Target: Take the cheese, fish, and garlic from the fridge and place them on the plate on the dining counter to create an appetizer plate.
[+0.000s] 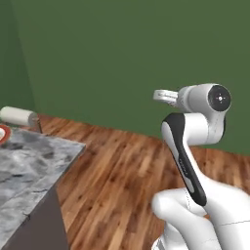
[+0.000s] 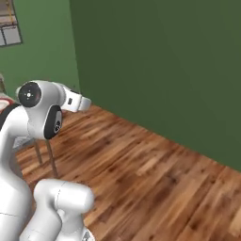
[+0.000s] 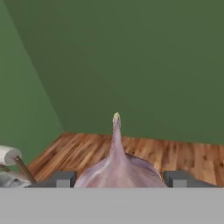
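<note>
Flat dark green walls [image 1: 122,58] meet in a corner above a floor of glossy reddish-brown wooden planks [image 1: 122,180] with streaky grain. At the left of the left base view stands the dining counter [image 1: 34,166], a slab of grey-and-white veined marble on a dark base, with a pale cylindrical stool cushion [image 1: 18,116] beyond its far edge. On the counter's left margin shows a sliver of the round white plate with a red-orange rim band [image 1: 3,134].

The white arm with dark joint covers is folded up high, its elbow bent and its round wrist housing level with the hand, which points away toward the walls, well above the floor and off to the right of the counter.

In the hand view the gripper [image 3: 119,178] has its two small dark square fingertips [image 3: 64,178] set wide apart, closed on the garlic [image 3: 117,166]: a smooth, pale pinkish-white bulb with faint lilac ribs, swelling between the tips and tapering to a thin yellowish point.
</note>
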Motion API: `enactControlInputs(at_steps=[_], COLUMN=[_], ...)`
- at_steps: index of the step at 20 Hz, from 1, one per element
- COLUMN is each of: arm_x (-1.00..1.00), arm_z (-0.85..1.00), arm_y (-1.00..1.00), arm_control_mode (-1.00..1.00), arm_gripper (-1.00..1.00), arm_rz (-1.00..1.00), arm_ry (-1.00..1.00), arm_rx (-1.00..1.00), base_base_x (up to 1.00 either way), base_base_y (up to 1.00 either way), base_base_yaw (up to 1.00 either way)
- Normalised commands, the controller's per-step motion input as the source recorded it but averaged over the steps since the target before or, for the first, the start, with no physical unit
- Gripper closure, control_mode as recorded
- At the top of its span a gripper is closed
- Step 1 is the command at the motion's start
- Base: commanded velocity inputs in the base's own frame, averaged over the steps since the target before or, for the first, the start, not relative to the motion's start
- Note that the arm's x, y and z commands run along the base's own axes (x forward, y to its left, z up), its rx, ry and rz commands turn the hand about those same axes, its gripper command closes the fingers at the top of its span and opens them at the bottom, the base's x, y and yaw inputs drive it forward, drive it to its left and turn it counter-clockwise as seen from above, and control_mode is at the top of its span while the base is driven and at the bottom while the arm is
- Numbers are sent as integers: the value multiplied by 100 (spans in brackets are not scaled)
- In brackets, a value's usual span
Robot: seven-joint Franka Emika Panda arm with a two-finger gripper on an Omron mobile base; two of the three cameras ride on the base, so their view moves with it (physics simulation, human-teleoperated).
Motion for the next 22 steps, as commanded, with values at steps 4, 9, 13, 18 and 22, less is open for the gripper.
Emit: enactControlInputs(at_steps=[4,9,13,18,22], arm_x=[0,0,0,0,0], arm_z=[0,0,0,0,0], arm_y=[0,0,0,0,0], arm_control_mode=[100,100,100,100,100], arm_gripper=[100,100,100,100,100], arm_rz=[0,0,0,0,0], arm_ry=[0,0,0,0,0], arm_rx=[0,0,0,0,0], base_base_x=[100,100,100,100,100], base_base_y=[-62,-60,-55,-41,-39], base_base_yaw=[49,51,56,63,69])
